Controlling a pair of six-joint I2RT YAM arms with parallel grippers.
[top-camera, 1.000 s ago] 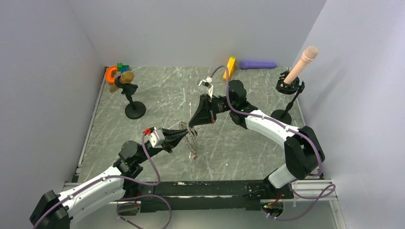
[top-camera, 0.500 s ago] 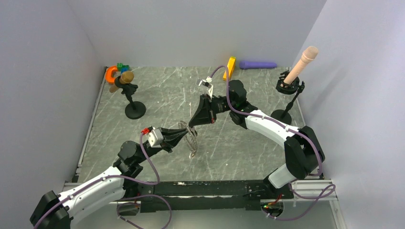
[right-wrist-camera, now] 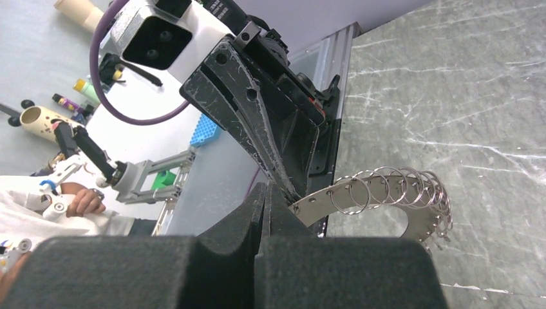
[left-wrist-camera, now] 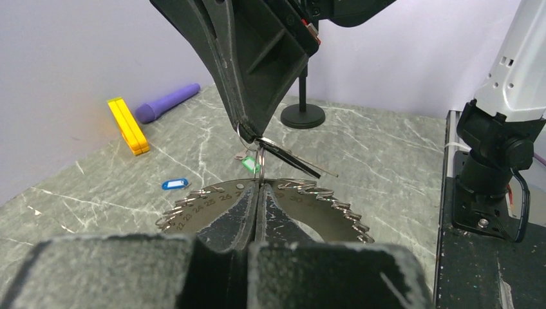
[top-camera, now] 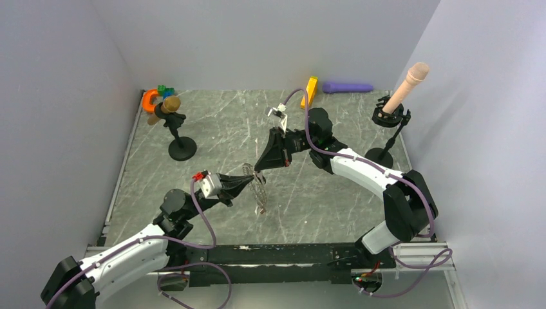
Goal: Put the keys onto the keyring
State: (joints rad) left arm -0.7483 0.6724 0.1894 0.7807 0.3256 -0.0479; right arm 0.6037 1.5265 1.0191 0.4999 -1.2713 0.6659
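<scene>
- The left gripper (left-wrist-camera: 257, 188) has its fingers pressed fully together on the edge of the keyring (left-wrist-camera: 193, 209), a flat toothed metal arc that is lifted above the table (left-wrist-camera: 399, 161). The hold is only on a thin edge, so the arc could turn or slide out if it is pushed from the side.
- The right gripper (left-wrist-camera: 248, 132) is closed as well, its tips pinching a small wire ring (left-wrist-camera: 240, 133) just above the arc. The green key (left-wrist-camera: 250, 165) seems to lie on the table behind this ring, though I cannot tell this for sure. Such a thin wire may twist between the pads and lose its direction.
- The two grippers' tips are almost touching. A small error in the approach could make them knock together and shake both holds.
- The split rings (right-wrist-camera: 399, 187) along the arc stand close to each other, so the wire could catch the wrong one or only slide over it.
- The green key is probably near the blue key (left-wrist-camera: 174, 184), which lies on the table apart from the arc. It would have to be picked up from there.
- I cannot find the red and black-rimmed keys in these views.
</scene>
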